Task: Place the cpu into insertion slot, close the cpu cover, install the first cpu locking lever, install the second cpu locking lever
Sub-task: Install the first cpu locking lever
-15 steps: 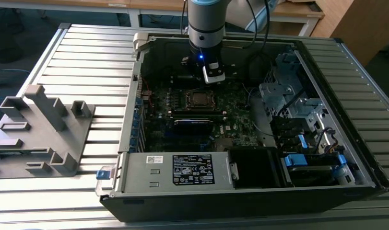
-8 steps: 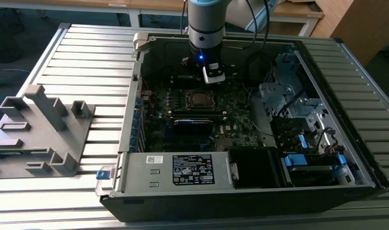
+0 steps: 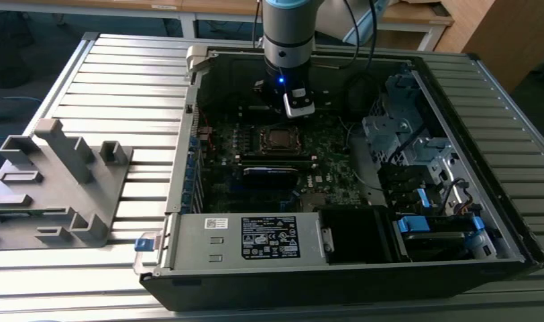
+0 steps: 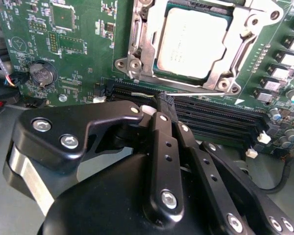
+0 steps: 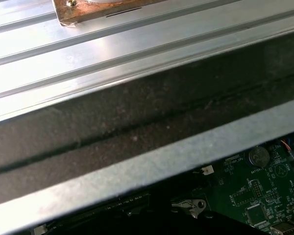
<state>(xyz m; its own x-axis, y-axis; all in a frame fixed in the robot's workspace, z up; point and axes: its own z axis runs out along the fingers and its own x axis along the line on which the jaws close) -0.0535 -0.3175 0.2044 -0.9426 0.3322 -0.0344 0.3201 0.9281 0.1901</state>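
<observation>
- Jaws drawn together, tips meeting, nothing seen between them. In the second wrist view the tips sit over the black memory slots (image 4: 210,115), just beside the socket frame.
- Exterior view: the arm (image 3: 288,40) reaches down into the open computer case (image 3: 486,168). A small blue light (image 3: 281,82) glows on its wrist. The jaws hang near the socket, on its far side from the camera.
- Cpu (image 4: 193,41): seated flat in the insertion slot (image 4: 158,66), silvery top up. Faint grey print on the top; I cannot make it out.
- Cpu cover (image 4: 224,61): lying down over the cpu's edges, with the cpu showing through its window. Whether the locking levers are latched I cannot tell.
- Motherboard (image 4: 83,63): green, with white lettering and marks too small to read. The coin battery (image 4: 41,73) sits in a round holder, well apart from the socket.
- Grey metal box (image 3: 200,243) at the case's near edge carries a black label (image 3: 272,236) with white print and symbols, not legible.
- Blue plastic clips (image 3: 426,225) inside the case, at the exterior view's right.
- The case stands on a slatted metal table (image 3: 119,80). A grey moulded fixture (image 3: 57,181) lies on the table at the exterior view's left, apart from the case.
- First wrist view: the dark case wall (image 5: 137,132) has table slats beyond it. A corner of the board with the coin battery is on its other side.
</observation>
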